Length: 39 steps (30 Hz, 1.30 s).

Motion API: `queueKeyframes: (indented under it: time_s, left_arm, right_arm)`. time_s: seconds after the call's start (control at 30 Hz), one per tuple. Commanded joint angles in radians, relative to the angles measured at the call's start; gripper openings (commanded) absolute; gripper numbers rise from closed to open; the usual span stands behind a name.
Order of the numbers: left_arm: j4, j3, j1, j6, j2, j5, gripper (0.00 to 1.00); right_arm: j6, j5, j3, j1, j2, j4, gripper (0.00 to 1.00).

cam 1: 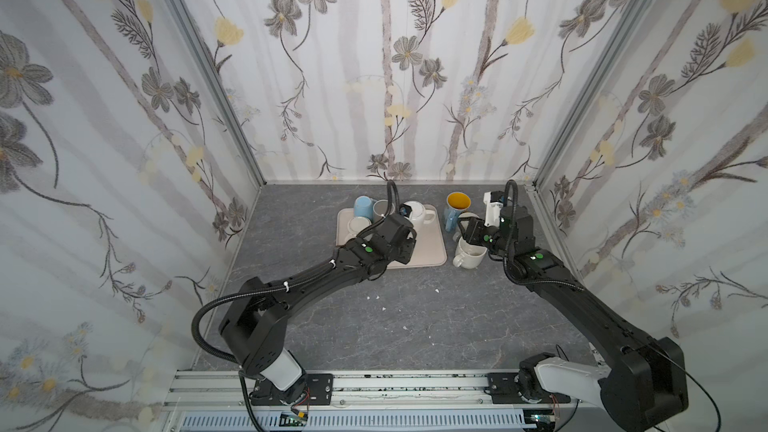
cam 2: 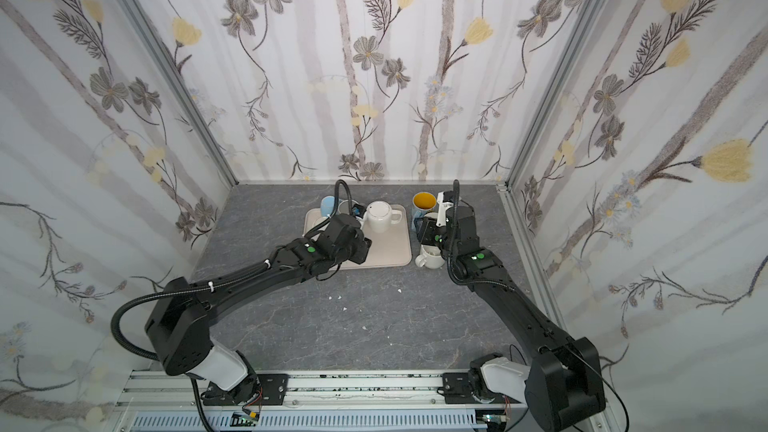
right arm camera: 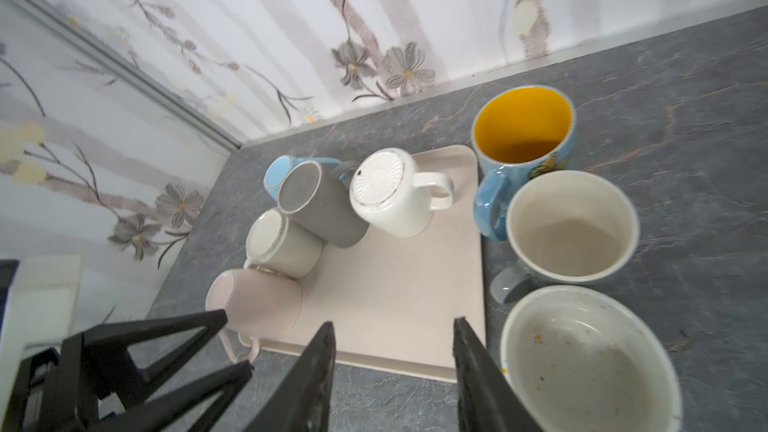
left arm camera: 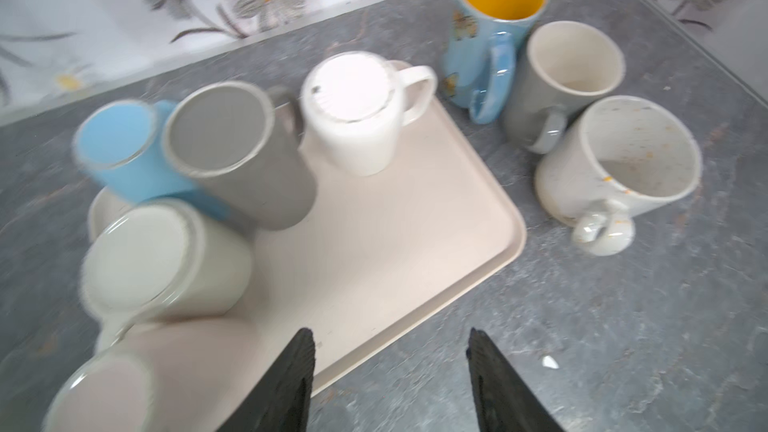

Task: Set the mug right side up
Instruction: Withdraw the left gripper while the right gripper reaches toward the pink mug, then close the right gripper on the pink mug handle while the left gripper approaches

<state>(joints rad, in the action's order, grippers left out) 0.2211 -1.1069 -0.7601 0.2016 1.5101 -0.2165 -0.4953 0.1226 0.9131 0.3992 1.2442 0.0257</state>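
Nearest us in both top views, two black arms rose from a rail along the bottom edge, and their bulk hid much of what lay beyond on the grey table (cam 1: 374, 326). The left gripper (left arm camera: 390, 332) hung over the beige tray (cam 1: 424, 249), just below the centre of the frame. Its fingers stood well apart with nothing between them, though from above they were hard to make out against the black wrist. The right gripper (right arm camera: 395, 322), near the tray's right edge, was likewise parted and empty, and it covered part of the mouth of the upright speckled mug (cam 1: 469, 258).

The left wrist view was smeared by blur, so the pink mug (left arm camera: 104, 388) was cut off at the frame edge and barely readable. In the top views the left arm hid it.

Farther back, at the tray's far right corner, stood the white mug (cam 1: 419, 214). It was upside down, rim on the tray and flat base facing up, with its long axis vertical and its handle pointing toward the right of the frame. Beyond it, right of the tray, a blue mug with a yellow inside (cam 1: 457, 204) stood upright.
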Motion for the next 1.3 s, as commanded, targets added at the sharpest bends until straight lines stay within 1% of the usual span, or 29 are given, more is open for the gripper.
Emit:
queueKeyframes:
  time_s: [0.0, 0.07, 0.17, 0.27, 0.3, 0.37, 0.43, 0.53, 0.57, 0.63, 0.73, 0.77, 0.87, 0.97, 1.1, 1.27]
  left_arm:
    - [-0.097, 0.139, 0.087, 0.127, -0.127, -0.012, 0.59]
    - [-0.126, 0.224, 0.171, 0.163, -0.208, 0.040, 0.59]
    - [-0.147, 0.311, 0.297, 0.201, -0.285, 0.137, 0.61]
    - [-0.192, 0.377, 0.420, 0.254, -0.313, 0.248, 0.61]
    - [-0.216, 0.395, 0.455, 0.266, -0.315, 0.289, 0.57]
    - [-0.267, 0.428, 0.539, 0.285, -0.309, 0.392, 0.45]
    - [-0.302, 0.446, 0.609, 0.301, -0.297, 0.450, 0.37]
    - [-0.342, 0.456, 0.671, 0.297, -0.261, 0.500, 0.33]
    - [-0.349, 0.452, 0.678, 0.292, -0.255, 0.510, 0.32]
    - [-0.370, 0.444, 0.680, 0.288, -0.196, 0.531, 0.32]
    - [-0.511, 0.465, 0.684, 0.322, -0.119, 0.635, 0.30]
    - [-0.542, 0.462, 0.685, 0.335, -0.085, 0.654, 0.28]
    - [-0.564, 0.426, 0.685, 0.352, 0.008, 0.678, 0.27]
    - [-0.607, 0.421, 0.679, 0.388, 0.062, 0.695, 0.25]
    - [-0.662, 0.440, 0.623, 0.419, 0.088, 0.716, 0.19]
    - [-0.764, 0.511, 0.522, 0.488, 0.091, 0.702, 0.18]
  right_arm:
    - [0.014, -0.048, 0.044, 0.074, 0.069, -0.026, 0.46]
    - [0.011, -0.049, 0.081, 0.133, 0.133, -0.024, 0.46]
    - [0.004, -0.049, 0.139, 0.222, 0.230, -0.021, 0.45]
    - [0.000, -0.062, 0.211, 0.325, 0.336, -0.007, 0.45]
    - [-0.001, -0.067, 0.243, 0.353, 0.385, 0.012, 0.46]
    - [-0.004, -0.056, 0.331, 0.400, 0.477, 0.087, 0.46]
    - [-0.003, -0.038, 0.384, 0.443, 0.541, 0.126, 0.46]
    - [-0.004, -0.021, 0.409, 0.479, 0.593, 0.121, 0.46]
    - [-0.005, -0.018, 0.414, 0.487, 0.606, 0.113, 0.47]
    - [-0.018, -0.034, 0.424, 0.497, 0.631, 0.111, 0.49]
    - [-0.039, -0.033, 0.442, 0.505, 0.672, 0.106, 0.50]
    - [-0.041, -0.032, 0.450, 0.508, 0.681, 0.106, 0.50]
    - [-0.041, -0.035, 0.482, 0.525, 0.718, 0.112, 0.53]
    - [-0.041, -0.041, 0.524, 0.545, 0.757, 0.124, 0.57]
    - [-0.041, -0.065, 0.563, 0.550, 0.792, 0.166, 0.61]
    - [-0.016, -0.120, 0.532, 0.521, 0.750, 0.181, 0.63]
